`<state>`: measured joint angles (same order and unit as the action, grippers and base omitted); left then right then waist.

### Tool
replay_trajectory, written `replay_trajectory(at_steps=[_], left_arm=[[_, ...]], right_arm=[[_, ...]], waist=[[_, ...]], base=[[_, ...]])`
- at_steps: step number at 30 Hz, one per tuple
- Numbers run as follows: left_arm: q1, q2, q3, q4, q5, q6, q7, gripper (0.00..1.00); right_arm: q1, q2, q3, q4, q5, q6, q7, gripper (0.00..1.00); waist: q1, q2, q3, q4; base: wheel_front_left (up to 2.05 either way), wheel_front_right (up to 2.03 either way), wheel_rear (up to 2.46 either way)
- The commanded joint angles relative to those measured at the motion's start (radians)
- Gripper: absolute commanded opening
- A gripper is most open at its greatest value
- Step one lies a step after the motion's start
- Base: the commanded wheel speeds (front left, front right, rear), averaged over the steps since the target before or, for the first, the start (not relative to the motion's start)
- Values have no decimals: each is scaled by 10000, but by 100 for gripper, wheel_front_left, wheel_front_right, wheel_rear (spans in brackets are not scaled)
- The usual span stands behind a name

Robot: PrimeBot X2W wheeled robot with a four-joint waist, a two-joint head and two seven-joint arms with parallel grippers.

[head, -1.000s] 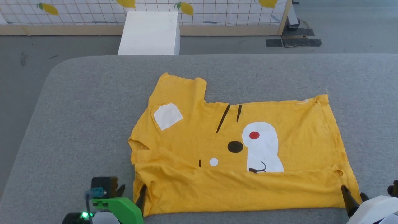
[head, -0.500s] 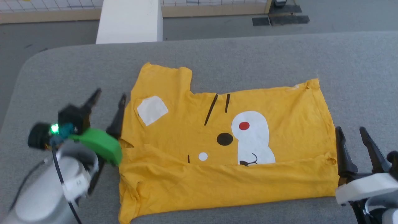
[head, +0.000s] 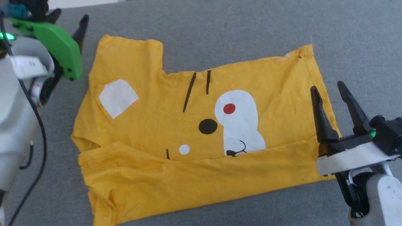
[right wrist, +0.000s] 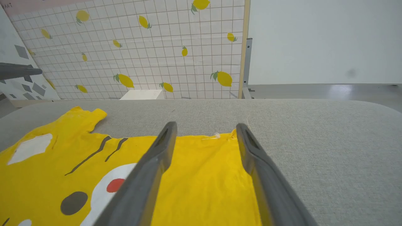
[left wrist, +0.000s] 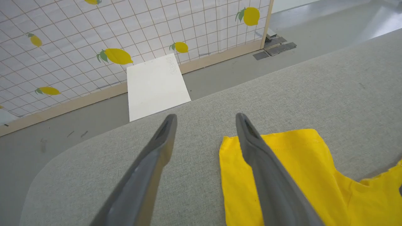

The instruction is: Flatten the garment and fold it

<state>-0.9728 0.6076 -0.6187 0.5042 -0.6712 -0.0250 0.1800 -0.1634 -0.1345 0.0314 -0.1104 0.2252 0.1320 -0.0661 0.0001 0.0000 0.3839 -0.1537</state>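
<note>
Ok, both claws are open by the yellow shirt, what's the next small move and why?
Probably lower the left claw onto the far sleeve corner of the garment and pinch: it stands open right beside it, and the near side is folded over.

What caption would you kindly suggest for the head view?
Yellow T-shirt, near edge folded over, on a grey table; open left gripper and open right gripper flank its ends.

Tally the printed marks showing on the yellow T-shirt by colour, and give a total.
Head view, on the T-shirt:
White: 3 (angular patch, large patch, small dot)
Red: 1 (red dot)
Black: 5 (black dot, two long lines, short line, squiggle)
Total: 9
</note>
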Motion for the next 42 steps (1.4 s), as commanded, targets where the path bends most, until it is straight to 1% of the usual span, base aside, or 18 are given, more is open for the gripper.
replay_trajectory(at_steps=[1,2,5,7,10,18,19,20,21,22,25,29,31,34,38,42], left_arm=[[-363,86,26,200,-196,-89,397,100],[-527,127,13,326,-285,-134,784,100],[-947,235,47,592,-668,-109,2113,100],[-1130,326,36,586,-828,-56,2816,100],[-1303,452,68,452,-962,133,3464,100],[-1165,732,21,270,-1157,1151,5070,100],[-1112,768,6,196,-1195,1212,5235,100],[-1055,825,-1,89,-1233,1276,5389,47],[-1014,862,12,-4,-1274,1321,5474,33],[-967,910,20,-132,-1300,1364,5535,0],[-787,955,32,-429,-1462,1423,5749,0],[-695,1011,18,-813,-1532,1460,5868,0],[-677,1014,8,-958,-1542,1480,5879,0],[-692,987,-4,-1146,-1540,1480,5834,0],[-713,898,-24,-1291,-1556,1409,5702,0],[-760,782,-82,-1333,-1542,1314,5580,0]], right_arm=[[-212,87,71,-67,-81,-13,-110,100],[-269,122,116,-68,-81,-13,-134,100],[-379,242,186,-38,-75,-13,-189,100],[-405,306,211,-4,-58,-13,-216,100],[-452,376,255,60,-24,-13,-263,100],[-787,518,488,296,22,-13,-325,100],[-852,523,504,328,22,-13,-303,100],[-953,525,525,363,3,-13,-269,100],[-1052,524,550,390,-6,-13,-229,100],[-1202,499,590,431,-27,-13,-167,100],[-1730,431,537,624,-10,-13,177,100],[-2998,344,218,1164,4,-13,1261,100],[-3797,357,-52,1684,23,-13,2101,100],[-5091,336,-119,2670,-4,-13,3733,100],[-6507,248,-319,4089,-353,-13,5805,100],[-7475,211,-576,5258,-719,-13,7125,100]], waist=[[-1,0,927,-858],[-1,0,1021,-934],[-1,0,1270,-1104],[-1,0,1393,-1166],[-1,0,1543,-1233],[-1,0,1788,-1438],[-1,0,1803,-1453],[-1,0,1821,-1467],[-1,0,1834,-1476],[-1,0,1844,-1482],[-1,0,1838,-1450],[-1,0,1845,-1356],[-1,0,1851,-1278],[-1,0,1903,-1131],[-1,0,1987,-891],[-1,0,2071,-631]], base=[[0,0,0],[0,0,0],[0,0,0],[0,0,0],[0,0,0],[0,0,0],[0,0,0],[0,0,0],[0,0,0],[0,0,0],[0,0,0],[0,0,0],[0,0,0],[0,0,0],[0,0,0],[0,0,0]])
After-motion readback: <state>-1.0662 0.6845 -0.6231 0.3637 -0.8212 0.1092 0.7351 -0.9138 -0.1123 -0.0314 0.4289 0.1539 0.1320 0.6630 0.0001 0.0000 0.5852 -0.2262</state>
